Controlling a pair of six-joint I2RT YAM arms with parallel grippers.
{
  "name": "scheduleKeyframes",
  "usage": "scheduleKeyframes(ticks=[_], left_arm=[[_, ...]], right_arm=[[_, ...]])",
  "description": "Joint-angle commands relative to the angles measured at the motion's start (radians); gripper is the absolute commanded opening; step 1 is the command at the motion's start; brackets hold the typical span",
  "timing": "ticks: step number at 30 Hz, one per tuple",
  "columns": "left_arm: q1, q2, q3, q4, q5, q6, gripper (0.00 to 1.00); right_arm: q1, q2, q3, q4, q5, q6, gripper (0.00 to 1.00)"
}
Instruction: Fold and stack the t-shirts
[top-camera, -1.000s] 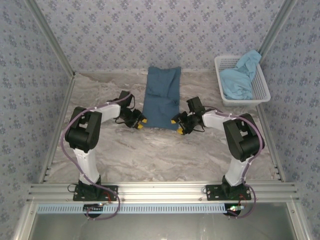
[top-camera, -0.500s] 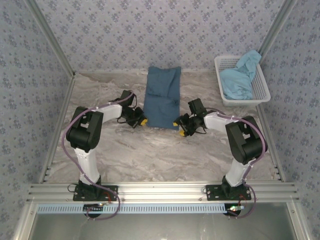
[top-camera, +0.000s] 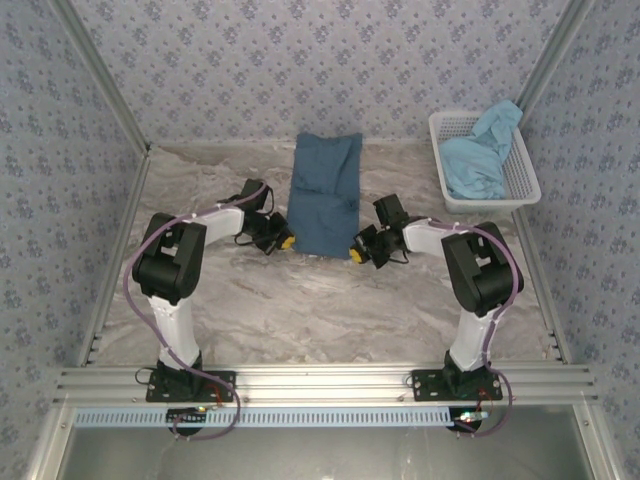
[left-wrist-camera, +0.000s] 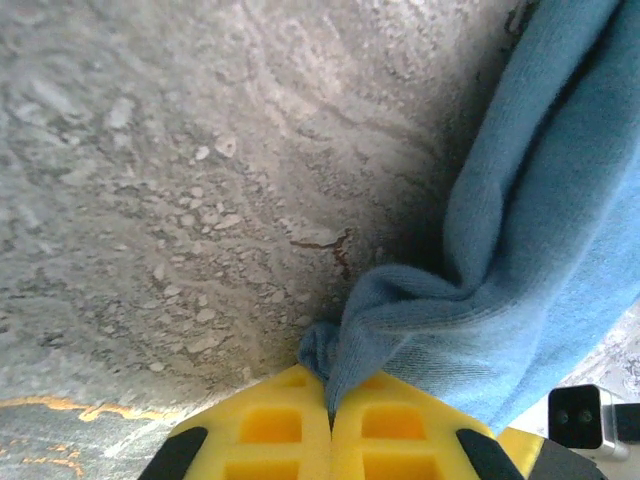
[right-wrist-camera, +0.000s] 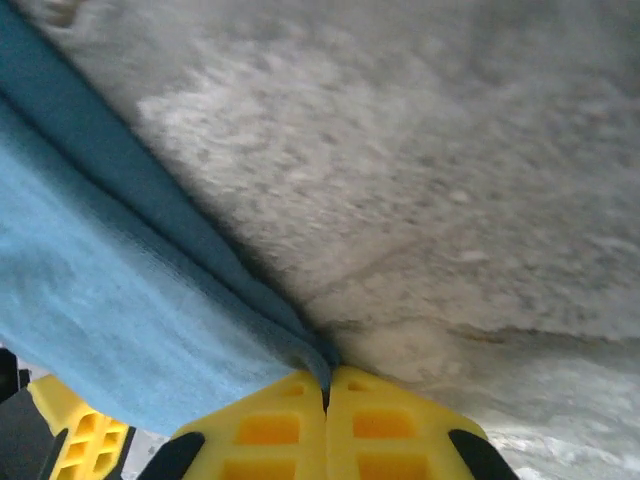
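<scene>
The darker teal-blue t-shirt lies folded into a long strip in the middle of the table, running away from the arms. My left gripper is at its near left corner. In the left wrist view the yellow fingers are shut on a pinch of the blue cloth, the left gripper low over the table. My right gripper is at the near right corner. In the right wrist view this right gripper is shut on the shirt's edge. The lighter sky-blue t-shirt is bunched in the basket.
A white mesh basket stands at the back right against the wall. Patterned walls close in the marbled table on three sides. Bare tabletop stretches between the shirt and the arm bases.
The right gripper has stayed at the shirt's near right corner and shut on it. The left gripper has closed on the near left corner and stayed there.
</scene>
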Motion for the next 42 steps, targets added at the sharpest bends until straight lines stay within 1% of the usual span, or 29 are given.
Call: scheduleKeyframes(ticks=[1,6,10,12,14,16,18,20,22,24,28,30,35,37,42], left_arm=[[-0.009,-0.013,0.052,-0.010,-0.003,0.006,0.00],[-0.008,-0.061,0.163,-0.070,-0.020,0.019,0.00],[-0.007,-0.103,0.276,-0.104,-0.045,0.024,0.00],[-0.007,-0.141,0.295,-0.100,-0.072,0.025,0.00],[-0.010,-0.192,0.271,-0.081,-0.104,0.027,0.00],[-0.021,-0.234,0.217,-0.065,-0.113,0.022,0.00],[-0.041,-0.256,0.145,-0.064,-0.089,0.019,0.00],[-0.069,-0.273,0.056,-0.064,-0.076,0.020,0.00],[-0.099,-0.278,-0.032,-0.052,-0.042,0.017,0.00],[-0.128,-0.294,-0.106,-0.059,-0.042,0.026,0.00],[-0.163,-0.334,-0.225,-0.104,-0.022,0.042,0.00],[-0.179,-0.360,-0.259,-0.156,-0.008,0.068,0.00],[-0.236,-0.456,-0.329,-0.258,0.054,0.115,0.00],[-0.264,-0.517,-0.351,-0.289,0.089,0.120,0.00],[-0.326,-0.709,-0.352,-0.352,0.115,0.124,0.00]], right_arm=[[-0.010,-0.002,0.064,-0.018,0.078,-0.025,0.00],[-0.045,-0.055,0.233,-0.150,0.102,-0.137,0.00],[-0.078,-0.088,0.362,-0.194,0.104,-0.179,0.00],[-0.088,-0.106,0.416,-0.228,0.113,-0.205,0.00],[-0.091,-0.133,0.434,-0.257,0.121,-0.226,0.00],[-0.090,-0.162,0.409,-0.270,0.123,-0.233,0.00],[-0.075,-0.201,0.335,-0.279,0.115,-0.243,0.00],[-0.050,-0.243,0.230,-0.284,0.102,-0.242,0.00],[-0.024,-0.295,0.083,-0.262,0.095,-0.224,0.00],[-0.002,-0.337,-0.024,-0.253,0.085,-0.206,0.00],[0.031,-0.424,-0.179,-0.258,0.066,-0.186,0.00],[0.039,-0.457,-0.214,-0.298,0.055,-0.204,0.00],[0.055,-0.537,-0.272,-0.462,-0.017,-0.264,0.00],[0.075,-0.590,-0.268,-0.545,-0.043,-0.300,0.00],[0.103,-0.727,-0.208,-0.744,-0.067,-0.343,0.00]])
